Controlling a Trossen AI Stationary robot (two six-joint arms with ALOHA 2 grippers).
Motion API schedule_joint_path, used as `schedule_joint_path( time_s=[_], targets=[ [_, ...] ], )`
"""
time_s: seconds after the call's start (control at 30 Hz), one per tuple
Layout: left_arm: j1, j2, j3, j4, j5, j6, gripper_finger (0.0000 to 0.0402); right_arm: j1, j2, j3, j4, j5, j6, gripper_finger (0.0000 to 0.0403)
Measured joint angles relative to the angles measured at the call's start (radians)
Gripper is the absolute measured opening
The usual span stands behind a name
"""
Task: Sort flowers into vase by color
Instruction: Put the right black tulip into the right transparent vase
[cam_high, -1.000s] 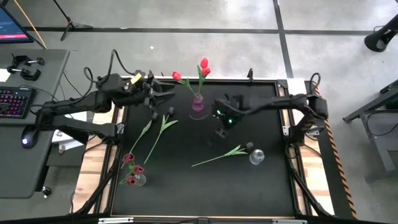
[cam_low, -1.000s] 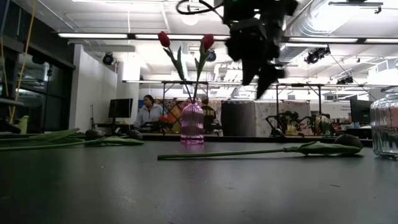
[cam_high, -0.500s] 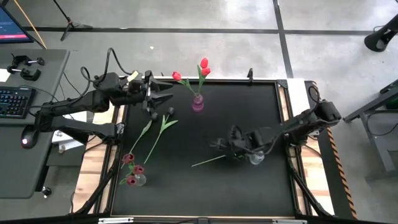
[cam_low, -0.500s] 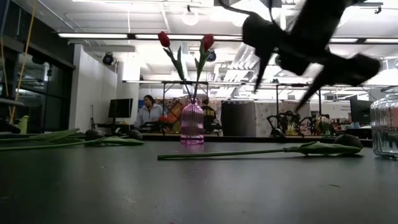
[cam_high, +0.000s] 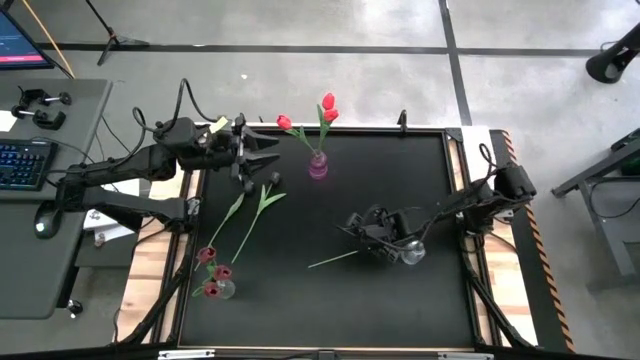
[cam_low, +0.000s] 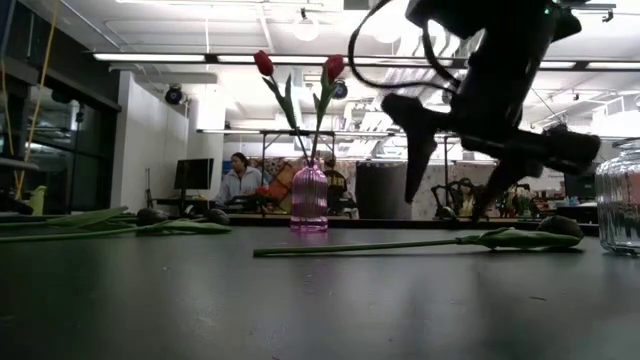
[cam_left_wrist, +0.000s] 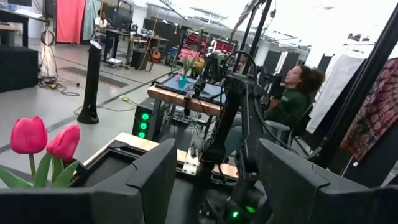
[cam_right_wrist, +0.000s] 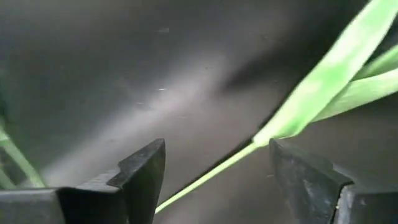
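Lowered right pincer (cam_high: 362, 227) straddles flower (cam_high: 345, 257) (thin green stem).

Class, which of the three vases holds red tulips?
The pink vase at the table's far edge; the clear vase near the left front holds darker flowers, and the right one none.

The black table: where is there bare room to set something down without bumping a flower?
The table's near strip is bare, between the pink-flower vase and the clear vase. So is the far right corner, beyond the purple vase. It is crowded where two loose tulips lie, and around the open right gripper over a stem.
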Motion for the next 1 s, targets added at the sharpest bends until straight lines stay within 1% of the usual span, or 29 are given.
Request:
schedule_joint_path(
  time_s=[0.17,0.43,0.83,0.93,1.0],
  targets=[
    [0.000,0.000,0.000,0.001,0.000,-0.021,0.0207,0.004,0.016,-0.001,-0.023,-0.076,-0.006,0.0271],
    [0.000,0.000,0.000,0.001,-0.006,-0.012,0.0207,-0.003,0.024,-0.001,-0.088,-0.079,0.002,0.0271],
    [0.000,0.000,0.000,-0.001,-0.008,-0.038,0.0207,-0.020,0.074,0.004,-0.071,-0.080,0.000,0.0270],
    [0.000,0.000,0.000,-0.006,-0.008,-0.038,0.0207,-0.021,0.075,0.004,-0.077,-0.079,-0.005,0.0252],
    [0.000,0.000,0.000,-0.012,-0.008,-0.038,0.0207,-0.021,0.076,0.004,-0.083,-0.080,-0.006,0.0225]
  ],
)
